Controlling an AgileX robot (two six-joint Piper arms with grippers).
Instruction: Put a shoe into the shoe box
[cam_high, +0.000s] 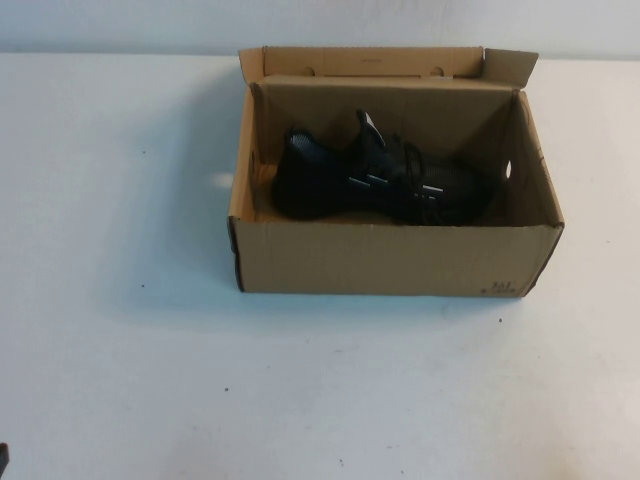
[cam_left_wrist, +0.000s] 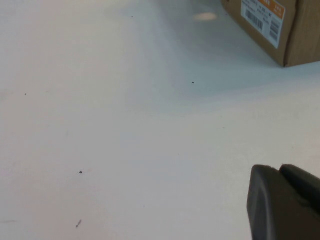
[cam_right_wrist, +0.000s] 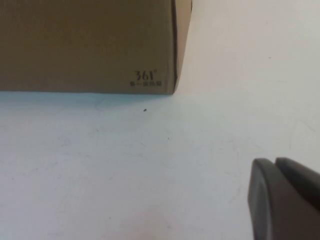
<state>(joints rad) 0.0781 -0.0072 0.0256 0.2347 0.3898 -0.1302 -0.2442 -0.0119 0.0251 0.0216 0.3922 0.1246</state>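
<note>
You have the shoe (cam_high: 380, 180) lying inside the shoe box (cam_high: 390, 260), resting on the box floor with its length running along the box's long side. Its heel end sits toward the robot's left wall and its toe toward the right, and a little floor shows at each end. Silvery accents catch the light across the black laces. The box stands open on the white tabletop (cam_high: 120, 350), its lid flaps folded up and back at the far side. There is a round hole in the right wall and small dark print at the near right corner.

From the left wrist view you see the left hand (cam_left_wrist: 282, 202) low over bare tabletop, well apart from the box. One corner of the box, with a white and orange barcode label (cam_left_wrist: 264, 17), shows beyond it. Only a dark part of the hand is in view, so you cannot tell how far it is open; nothing is visibly in it.

From the right wrist view the right hand (cam_right_wrist: 285, 197) sits over the tabletop on the near side of the box, facing the printed corner (cam_right_wrist: 145, 77). Again only one dark edge shows, so you cannot tell its opening.
</note>
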